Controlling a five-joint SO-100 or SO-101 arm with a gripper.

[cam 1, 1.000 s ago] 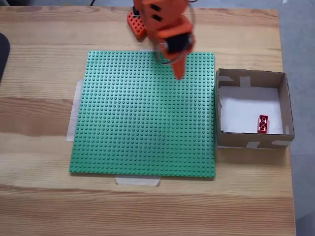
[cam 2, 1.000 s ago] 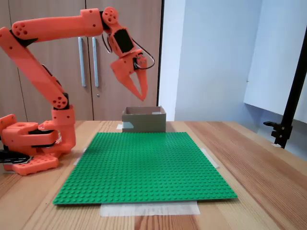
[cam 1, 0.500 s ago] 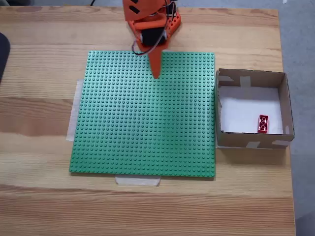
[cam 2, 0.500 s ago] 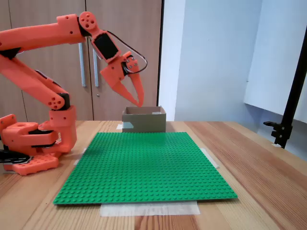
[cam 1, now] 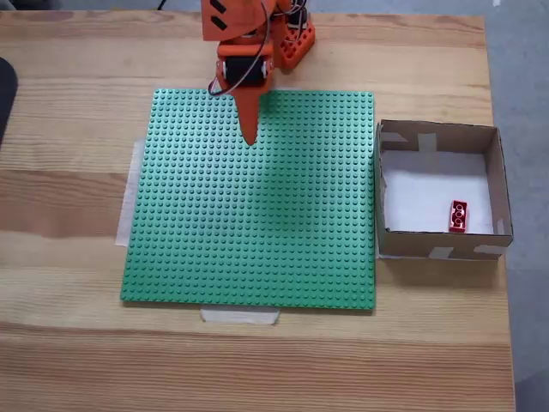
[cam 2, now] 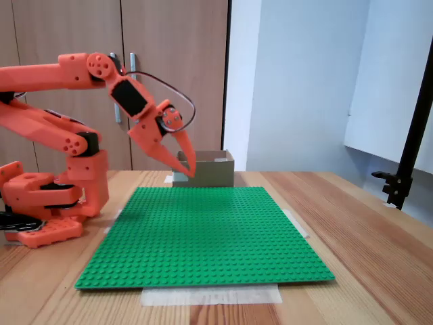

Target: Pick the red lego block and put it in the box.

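Note:
The red lego block (cam 1: 458, 216) lies inside the box (cam 1: 496, 184), on its white bottom near the right wall. From the side, the box (cam 2: 203, 170) stands at the far end of the table and the brick is hidden by its walls. My gripper (cam 1: 250, 139) hangs shut and empty over the upper middle of the green baseplate (cam 1: 249, 223), well left of the box. In the side fixed view the gripper (cam 2: 189, 172) points down, above the plate's far part.
The orange arm base (cam 2: 47, 203) stands at the table's left in the side fixed view. Pale tape strips (cam 1: 239, 316) hold the baseplate to the wooden table (cam 1: 257, 360). A black stand (cam 2: 406, 156) rises at the right edge.
The arm has turned sideways on its base. The shut gripper swung left across the top of the baseplate, away from the box, and came lower. The brick stayed in the box.

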